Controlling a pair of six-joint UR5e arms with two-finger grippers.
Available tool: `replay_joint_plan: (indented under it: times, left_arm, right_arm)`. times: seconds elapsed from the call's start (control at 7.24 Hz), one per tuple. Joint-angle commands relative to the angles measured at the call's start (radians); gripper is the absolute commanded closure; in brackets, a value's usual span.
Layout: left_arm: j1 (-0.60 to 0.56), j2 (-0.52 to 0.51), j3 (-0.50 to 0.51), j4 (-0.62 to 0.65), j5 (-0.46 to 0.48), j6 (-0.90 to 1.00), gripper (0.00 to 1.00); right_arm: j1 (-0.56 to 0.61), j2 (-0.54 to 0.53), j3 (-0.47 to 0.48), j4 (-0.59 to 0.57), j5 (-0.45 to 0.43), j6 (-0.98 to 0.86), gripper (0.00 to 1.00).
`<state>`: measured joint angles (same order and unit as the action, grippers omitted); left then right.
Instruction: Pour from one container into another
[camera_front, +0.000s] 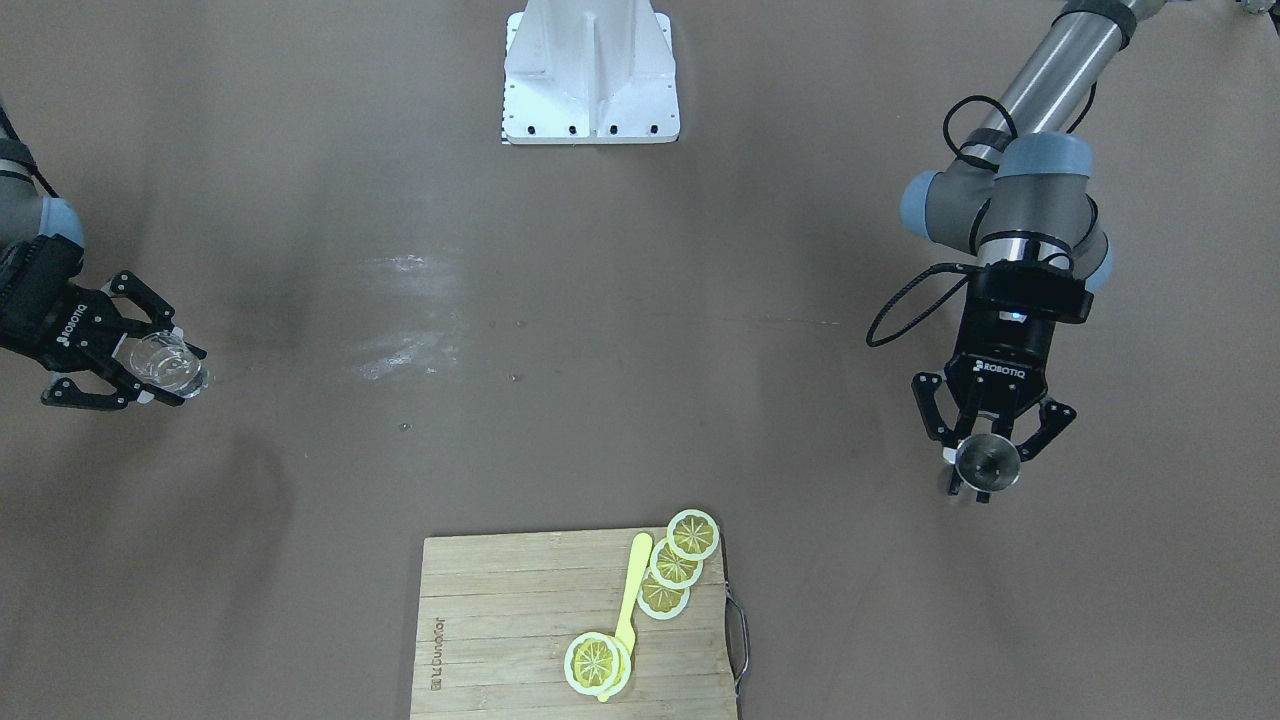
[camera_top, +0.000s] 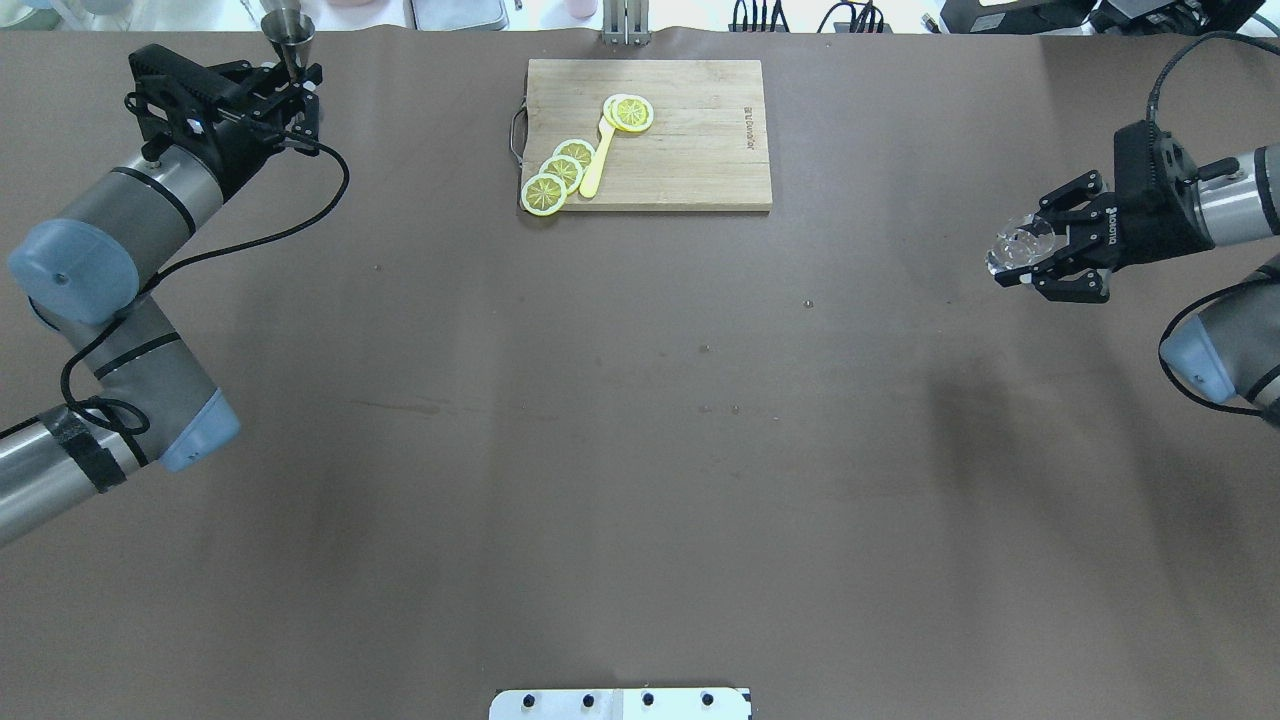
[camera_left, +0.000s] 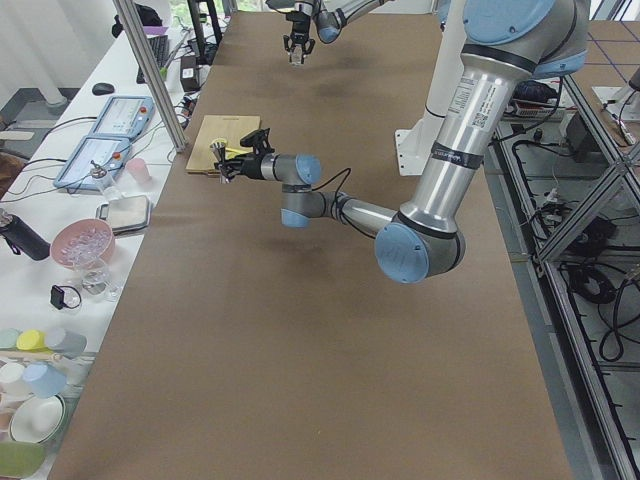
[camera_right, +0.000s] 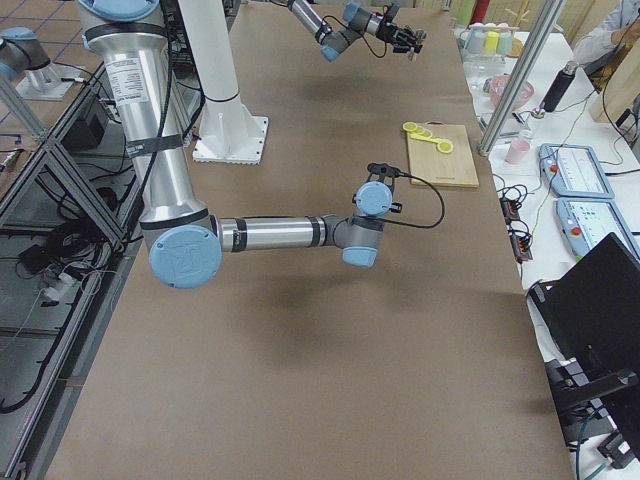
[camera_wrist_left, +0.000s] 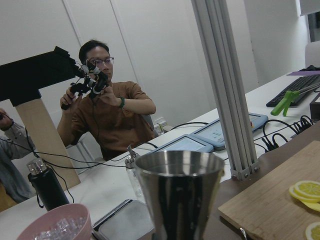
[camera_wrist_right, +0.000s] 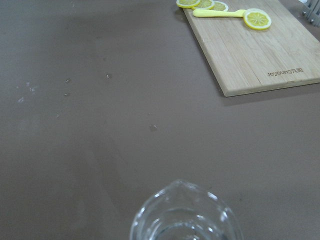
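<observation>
the left gripper (camera_front: 990, 455), near one end of the table (camera_front: 600, 380), is closed on a steel jigger (camera_front: 988, 466), held upright above the surface. well apart at the other end, the right gripper (camera_front: 176, 375) is clamped around a clear glass jug (camera_front: 165, 362), also raised; its contents cannot be told. a wooden board (camera_front: 500, 610) with lemon slices (camera_front: 692, 534) and a yellow spatula (camera_front: 632, 585) lies at the edge opposite the base (camera_front: 590, 80), to the side of the line between the 2 vessels.
</observation>
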<state>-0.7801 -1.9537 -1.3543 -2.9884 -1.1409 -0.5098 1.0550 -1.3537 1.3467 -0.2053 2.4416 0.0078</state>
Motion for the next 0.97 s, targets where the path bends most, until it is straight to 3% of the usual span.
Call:
replay_joint_plan:
  times: [0.0,0.14,0.41,0.69,0.83]
  left_arm:
    - [0.060,0.001,-0.008,0.077,0.221,-0.180,1.00]
    - [0.094,0.007,-0.008,0.083,0.312,-0.275,1.00]
    - [0.136,0.007,-0.025,0.240,0.462,-0.411,1.00]
    - [0.204,0.015,-0.096,0.458,0.579,-0.597,1.00]
    - [0.217,0.045,-0.182,0.605,0.593,-0.668,1.00]
  right_arm:
    - [-0.129,0.007,-0.014,0.133,-0.152,0.173,1.00]
    - [-0.162,0.008,-0.014,0.142,-0.192,0.185,1.00]
    - [-0.199,0.025,-0.032,0.155,-0.220,0.214,1.00]
    - [-0.225,0.096,-0.156,0.251,-0.216,0.215,1.00]
    - [-0.234,0.100,-0.162,0.256,-0.202,0.205,1.00]
